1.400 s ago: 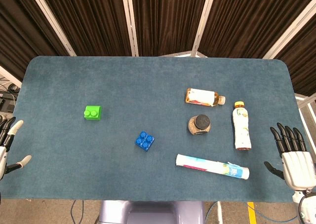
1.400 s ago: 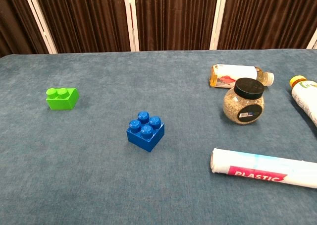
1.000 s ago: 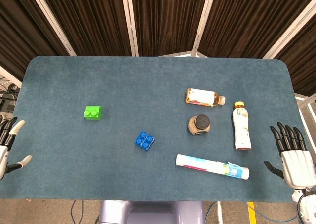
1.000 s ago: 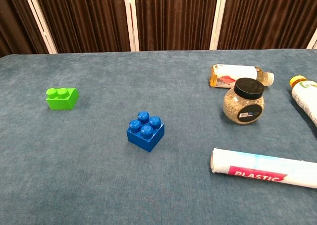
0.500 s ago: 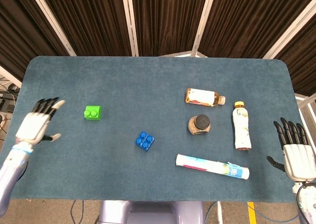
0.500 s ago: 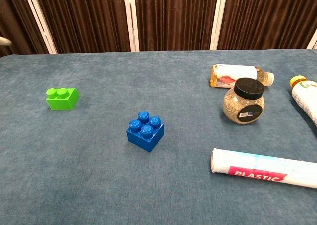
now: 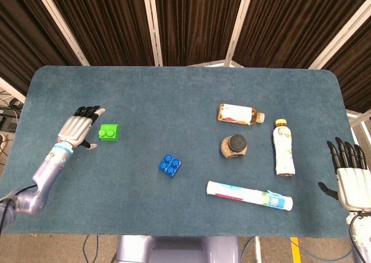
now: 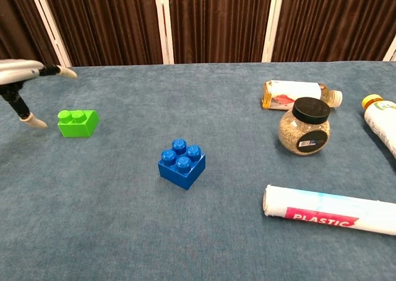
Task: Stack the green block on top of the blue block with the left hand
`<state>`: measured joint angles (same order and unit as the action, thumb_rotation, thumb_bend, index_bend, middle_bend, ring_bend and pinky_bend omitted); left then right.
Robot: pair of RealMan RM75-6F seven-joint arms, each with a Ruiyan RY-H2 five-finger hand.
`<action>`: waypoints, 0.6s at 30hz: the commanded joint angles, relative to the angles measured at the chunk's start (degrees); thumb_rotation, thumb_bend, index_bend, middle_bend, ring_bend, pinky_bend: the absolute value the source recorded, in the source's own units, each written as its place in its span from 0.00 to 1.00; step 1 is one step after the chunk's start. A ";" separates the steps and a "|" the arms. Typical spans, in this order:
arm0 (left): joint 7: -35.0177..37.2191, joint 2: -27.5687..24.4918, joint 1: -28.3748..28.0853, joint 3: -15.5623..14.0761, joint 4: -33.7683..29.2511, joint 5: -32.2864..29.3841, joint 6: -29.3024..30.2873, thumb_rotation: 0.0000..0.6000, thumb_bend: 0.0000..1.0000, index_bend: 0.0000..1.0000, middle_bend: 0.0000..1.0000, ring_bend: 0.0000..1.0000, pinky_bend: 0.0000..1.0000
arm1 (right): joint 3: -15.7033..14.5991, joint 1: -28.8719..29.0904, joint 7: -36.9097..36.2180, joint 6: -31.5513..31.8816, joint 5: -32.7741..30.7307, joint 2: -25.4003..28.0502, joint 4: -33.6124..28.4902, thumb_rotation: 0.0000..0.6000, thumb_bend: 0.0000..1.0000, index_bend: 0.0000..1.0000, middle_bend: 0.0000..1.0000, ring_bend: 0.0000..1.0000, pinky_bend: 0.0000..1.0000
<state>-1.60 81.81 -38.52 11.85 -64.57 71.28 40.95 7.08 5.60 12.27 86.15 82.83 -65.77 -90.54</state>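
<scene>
Left hand (image 7: pixel 76 130): open, fingers spread, just beside green block (image 7: pixel 108 132).
Approach: from its left.
Blue block (image 7: pixel 170 165): untouched.

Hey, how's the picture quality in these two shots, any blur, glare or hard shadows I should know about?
Head view: even, soft light, sharp throughout, only faint shadows beside the green block and blue block. Chest view: also sharp and glare-free on the jar, but the left robot hand is cut off by the frame's left edge; the right robot hand shows only in the head view.
</scene>
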 commanded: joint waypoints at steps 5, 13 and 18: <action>3.79 4.95 -3.58 0.60 7.44 -2.41 -4.85 1.00 0.00 0.00 0.11 0.08 0.07 | 0.27 0.02 -0.35 -0.42 -1.00 0.02 0.37 1.00 0.00 0.00 0.00 0.00 0.00; 4.67 8.22 -6.19 0.37 11.08 -2.98 -7.08 1.00 0.00 0.08 0.23 0.21 0.22 | 0.29 0.31 -1.49 -1.31 -1.54 0.10 0.68 1.00 0.00 0.00 0.00 0.00 0.00; 3.49 9.91 -7.47 0.56 13.20 -4.93 -8.39 1.00 0.00 0.21 0.31 0.28 0.27 | 0.43 0.40 -1.85 -1.65 -2.13 0.07 0.94 1.00 0.00 0.00 0.00 0.00 0.00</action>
<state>2.23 91.34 -45.68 12.32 -51.76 66.76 32.79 7.50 5.99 10.45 84.52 80.71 -65.70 -89.62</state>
